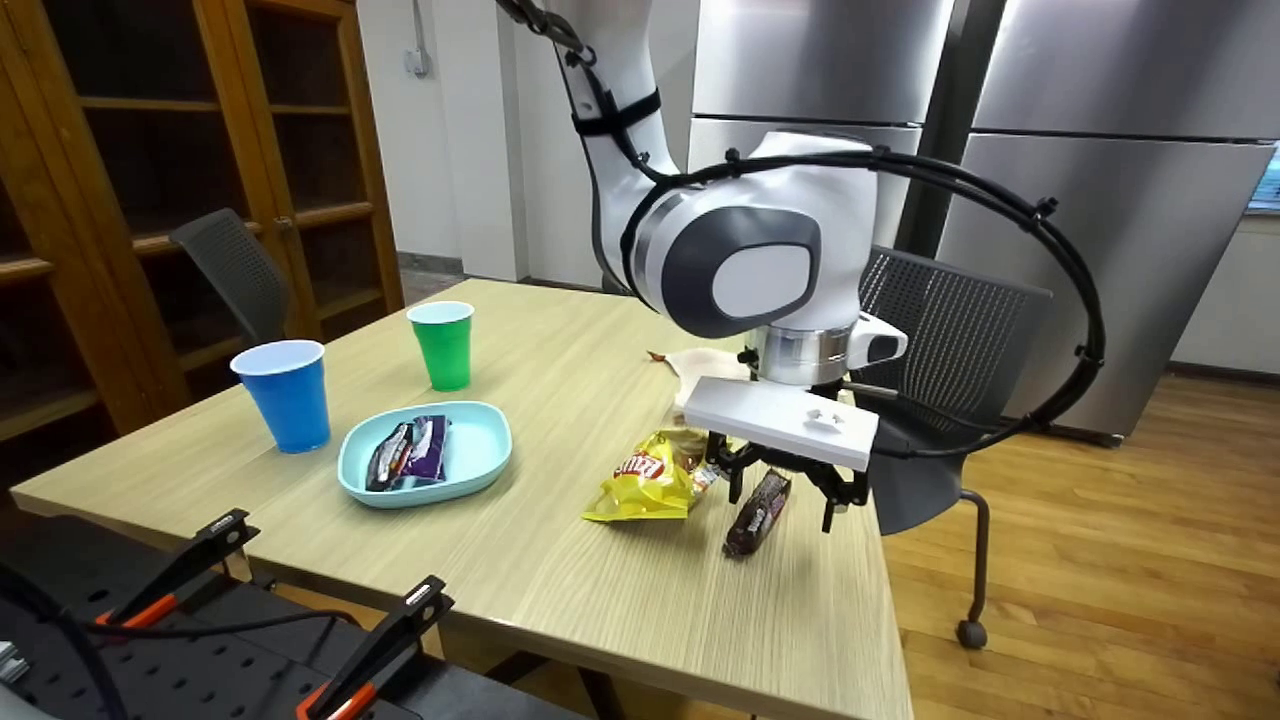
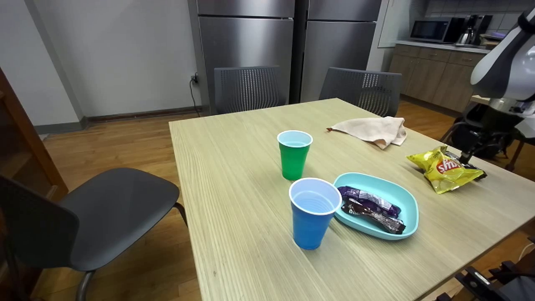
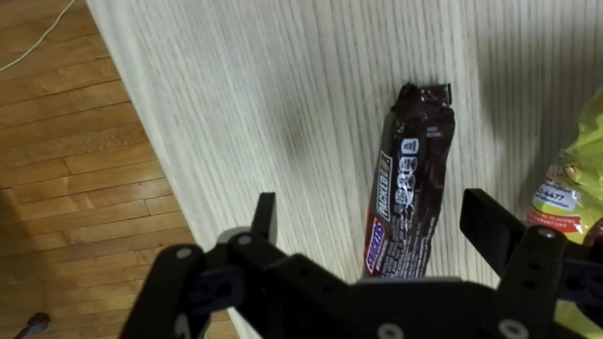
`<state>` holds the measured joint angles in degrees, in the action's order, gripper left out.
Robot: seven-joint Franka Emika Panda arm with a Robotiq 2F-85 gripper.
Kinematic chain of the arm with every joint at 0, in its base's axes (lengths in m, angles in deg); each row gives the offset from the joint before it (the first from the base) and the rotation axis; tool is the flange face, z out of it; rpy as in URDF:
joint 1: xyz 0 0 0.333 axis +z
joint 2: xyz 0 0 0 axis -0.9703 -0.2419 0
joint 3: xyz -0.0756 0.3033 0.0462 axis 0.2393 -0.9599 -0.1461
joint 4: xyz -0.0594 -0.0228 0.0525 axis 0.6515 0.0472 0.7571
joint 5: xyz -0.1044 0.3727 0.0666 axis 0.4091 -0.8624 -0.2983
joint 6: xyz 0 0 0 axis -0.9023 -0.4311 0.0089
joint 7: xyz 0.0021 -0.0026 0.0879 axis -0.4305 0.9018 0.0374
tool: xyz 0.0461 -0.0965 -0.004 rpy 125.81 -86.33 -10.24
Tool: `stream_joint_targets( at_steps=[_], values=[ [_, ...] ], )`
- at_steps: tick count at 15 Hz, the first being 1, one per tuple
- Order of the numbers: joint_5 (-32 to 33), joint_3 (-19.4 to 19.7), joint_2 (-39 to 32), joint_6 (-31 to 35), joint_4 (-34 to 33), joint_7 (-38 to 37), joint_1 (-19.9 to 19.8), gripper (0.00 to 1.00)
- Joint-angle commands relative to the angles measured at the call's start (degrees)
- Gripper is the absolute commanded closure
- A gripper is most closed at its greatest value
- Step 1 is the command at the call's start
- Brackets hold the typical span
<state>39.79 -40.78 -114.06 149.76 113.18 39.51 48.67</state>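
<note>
Wooden flooring (image 1: 1090,540) stretches past steel refrigerators (image 1: 1110,280) and a brown cabinet (image 1: 240,120). The pale, wood-grained counter (image 2: 234,171) has dark chairs (image 2: 125,213) along its sides. Near its edge hangs the gripper (image 3: 370,209), jaws spread wide. A yellow snack bag (image 1: 645,485) lies alongside, and the dark Snickers bar (image 3: 414,188) rests on the counter, between those jaws in the wrist view.
</note>
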Motion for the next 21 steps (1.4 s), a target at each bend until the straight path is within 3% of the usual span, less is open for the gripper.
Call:
stream_joint_targets(
  at_steps=[1,16,17,18,21],
  values=[
    [3.3,-2.6,-1.2,-0.3,-1.9,-2.9,-3.4,0.0],
    [5.9,-4.4,-3.5,0.3,-4.0,-8.1,-4.3,0.0],
    [6.2,-4.4,-3.5,0.3,-4.0,-8.3,-4.3,0.25],
    [6.5,-4.4,-3.5,0.3,-4.1,-8.4,-4.3,0.26],
    [7.0,-4.7,-3.4,0.3,-4.1,-8.7,-4.5,0.51]
  ],
)
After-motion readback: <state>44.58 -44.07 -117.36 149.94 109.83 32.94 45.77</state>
